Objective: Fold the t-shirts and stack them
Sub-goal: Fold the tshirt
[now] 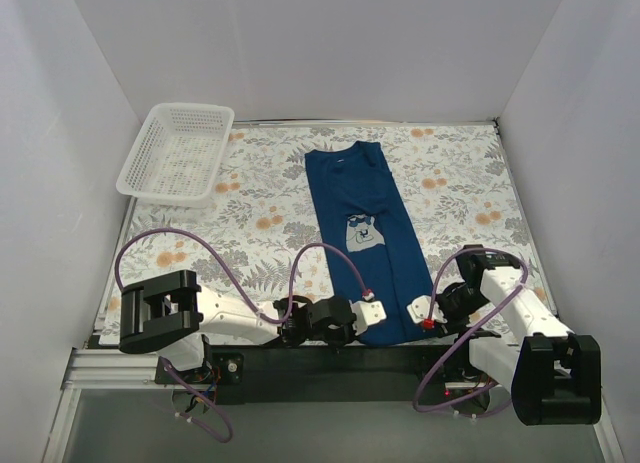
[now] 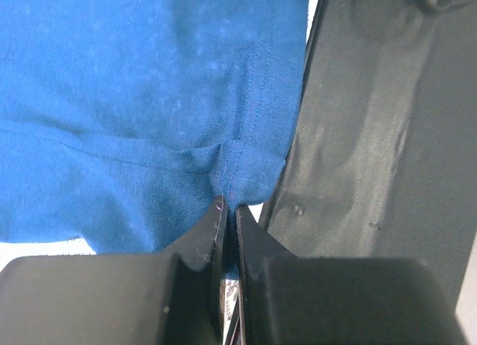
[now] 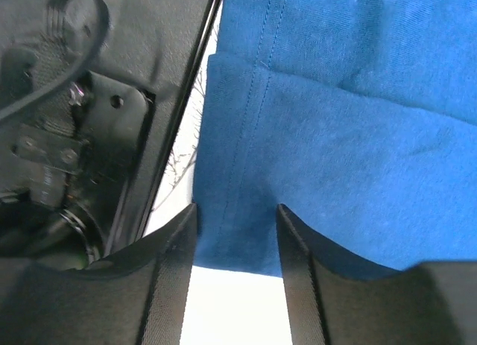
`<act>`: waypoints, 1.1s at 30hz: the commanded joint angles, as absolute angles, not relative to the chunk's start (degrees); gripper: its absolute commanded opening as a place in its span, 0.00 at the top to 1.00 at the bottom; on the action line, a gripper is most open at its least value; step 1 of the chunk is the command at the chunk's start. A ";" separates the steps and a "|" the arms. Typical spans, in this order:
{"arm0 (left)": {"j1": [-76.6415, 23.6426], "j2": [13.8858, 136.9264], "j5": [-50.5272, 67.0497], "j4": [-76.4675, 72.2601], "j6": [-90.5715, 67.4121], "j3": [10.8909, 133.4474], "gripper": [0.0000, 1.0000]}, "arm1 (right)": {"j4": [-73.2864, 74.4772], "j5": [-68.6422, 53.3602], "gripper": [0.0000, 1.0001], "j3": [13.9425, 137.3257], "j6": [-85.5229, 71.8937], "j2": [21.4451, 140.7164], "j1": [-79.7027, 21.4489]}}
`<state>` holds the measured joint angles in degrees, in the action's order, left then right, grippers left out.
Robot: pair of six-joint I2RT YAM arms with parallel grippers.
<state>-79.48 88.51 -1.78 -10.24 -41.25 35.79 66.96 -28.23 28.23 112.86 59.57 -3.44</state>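
White walls [image 1: 300, 43] enclose a floral table [image 1: 250, 183]; the t-shirt [image 1: 350, 198] lies flat. Wrist views alone show the left gripper [image 2: 229, 207] pinching its hem, while the right gripper [image 3: 237, 211] straddles it, fingers apart.

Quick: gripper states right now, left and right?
Left gripper: closed, pinching the hem of the dark navy-blue cotton t-shirt.
Right gripper: open, jaws straddling that hem.

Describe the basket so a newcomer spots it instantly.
Look at the floral table. In its far-left corner sits the basket. It is the only white mesh thing; the blue shirt lies flat mid-table.
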 commanded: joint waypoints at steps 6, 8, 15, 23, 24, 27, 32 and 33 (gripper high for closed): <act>-78.84 88.50 -0.09 -12.74 -43.50 38.23 1.00 | 59.86 -24.17 0.61 24.70 111.63 60.12 -9.75; -78.75 88.59 1.76 -13.18 -44.03 38.06 1.00 | 57.93 -23.91 0.66 23.30 110.83 59.24 -10.11; -78.31 89.12 2.99 -13.71 -45.00 37.71 1.00 | 56.42 -25.48 0.97 24.07 106.27 57.66 -10.20; -77.17 86.67 3.51 -12.31 -44.82 37.79 1.00 | 62.12 -29.08 0.99 33.91 103.27 59.06 -10.20; -76.91 86.31 3.95 -12.13 -44.74 38.05 1.00 | 63.62 -29.79 0.99 35.06 103.88 59.58 -10.11; -75.50 83.95 6.15 -11.34 -44.47 38.76 1.00 | 68.90 -32.95 0.99 39.80 105.21 62.13 -9.76; -69.88 80.07 11.42 -10.28 -43.95 39.81 1.00 | 71.97 -36.55 0.99 46.74 104.24 67.31 -8.97; -68.92 79.55 13.77 -9.94 -43.86 40.16 1.00 | 72.07 -37.08 0.99 47.63 104.06 68.11 -8.88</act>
<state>-71.50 83.40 8.36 -10.13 -44.73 37.26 67.64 -32.77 43.81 103.74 66.04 -9.34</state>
